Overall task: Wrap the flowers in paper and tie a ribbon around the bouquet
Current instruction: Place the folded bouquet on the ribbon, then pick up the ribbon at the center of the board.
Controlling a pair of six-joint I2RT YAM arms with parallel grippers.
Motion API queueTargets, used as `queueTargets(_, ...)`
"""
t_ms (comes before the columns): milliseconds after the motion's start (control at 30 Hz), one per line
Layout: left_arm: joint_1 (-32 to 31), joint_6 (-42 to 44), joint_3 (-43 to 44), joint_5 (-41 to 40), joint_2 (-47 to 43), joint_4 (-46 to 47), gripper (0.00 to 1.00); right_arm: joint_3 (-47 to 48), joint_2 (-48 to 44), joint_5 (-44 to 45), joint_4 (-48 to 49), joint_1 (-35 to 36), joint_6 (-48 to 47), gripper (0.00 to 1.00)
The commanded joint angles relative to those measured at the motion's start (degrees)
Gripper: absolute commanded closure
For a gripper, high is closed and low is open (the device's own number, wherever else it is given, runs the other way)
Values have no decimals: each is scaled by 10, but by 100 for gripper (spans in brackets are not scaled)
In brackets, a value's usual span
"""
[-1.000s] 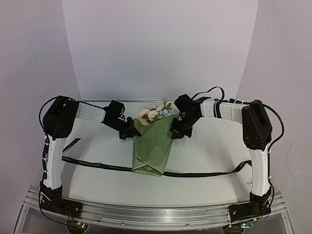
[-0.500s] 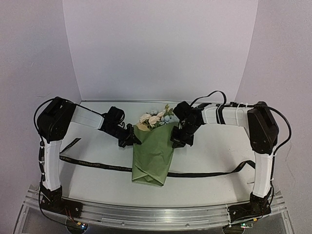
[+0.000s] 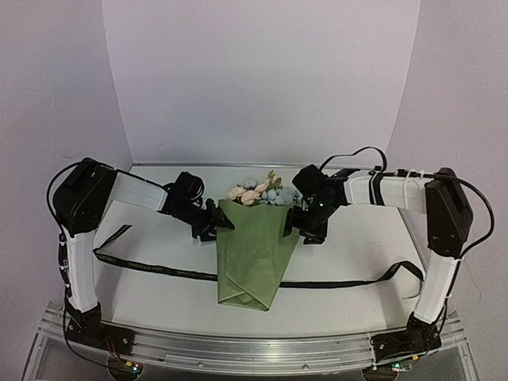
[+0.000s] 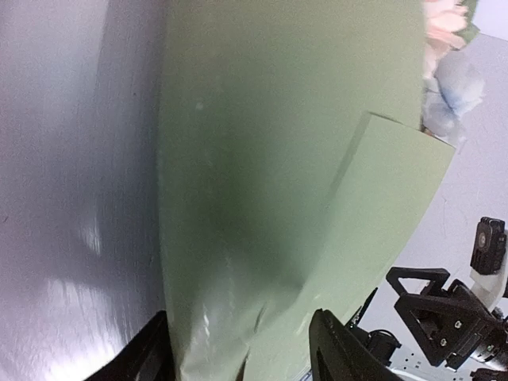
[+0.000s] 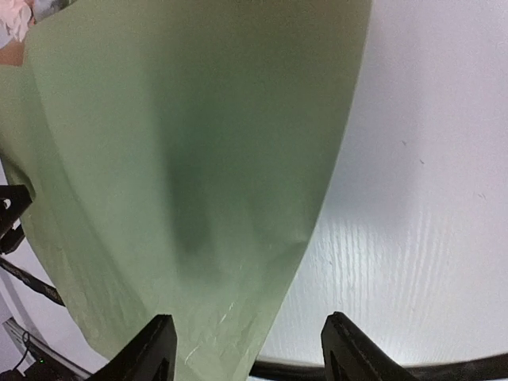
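Note:
The bouquet (image 3: 252,252) is a cone of olive-green paper lying at the table's middle, narrow end toward me. The flowers (image 3: 259,193), cream, peach and pale blue, show at its wide far end. The black ribbon (image 3: 155,268) runs left to right across the table and passes under the cone's lower part. My left gripper (image 3: 223,224) stands open at the cone's upper left edge; in the left wrist view, paper (image 4: 270,182) lies between the spread fingers (image 4: 343,353). My right gripper (image 3: 291,225) is open at the upper right edge, with the paper's edge (image 5: 190,159) between its fingers (image 5: 152,349).
The ribbon's right stretch (image 3: 349,280) ends near the right arm's base and its left end (image 3: 116,235) curls by the left arm. White walls close the back and sides. An aluminium rail (image 3: 254,345) runs along the near edge.
Both grippers have gone from shut on the paper's upper corners to open. The arms came down and nearer, and the bouquet has settled slightly closer to me over the ribbon.

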Motion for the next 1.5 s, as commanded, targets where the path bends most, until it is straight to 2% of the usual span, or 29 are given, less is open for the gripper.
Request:
queueTargets(0, -1, 17, -6, -88, -91, -29, 33, -40, -91, 57, -14, -7, -18, 20)
queueTargets(100, 0, 19, -22, -150, -133, -61, 24, -90, -139, 74, -17, -16, -14, 11)
queueTargets(167, 5, 10, -44, -195, -166, -83, 22, -123, -170, 80, -18, -22, -8, 9)
queueTargets(333, 34, -63, -155, -323, -285, -135, 23, -219, -250, 105, -17, -33, 10, 8)
queueTargets(533, 95, -144, -271, -482, -450, -260, 27, -311, -335, 135, -17, -44, 23, 8)
queueTargets(700, 143, -183, -317, -538, -518, -322, 28, -373, -402, 126, -17, -78, 40, 8)
queueTargets(867, 163, -209, -335, -538, -495, -309, 27, -428, -462, 130, -19, -103, 61, 7)
queueTargets(1167, 193, -207, -328, -509, -394, -263, 27, -487, -542, 179, -65, -142, 90, 3)
queueTargets(1367, 200, -201, -317, -493, -330, -236, 33, -511, -552, 176, -68, -171, 97, 2)
queueTargets(1467, 200, -199, -315, -485, -309, -220, 40, -515, -551, 177, -69, -183, 98, 2)
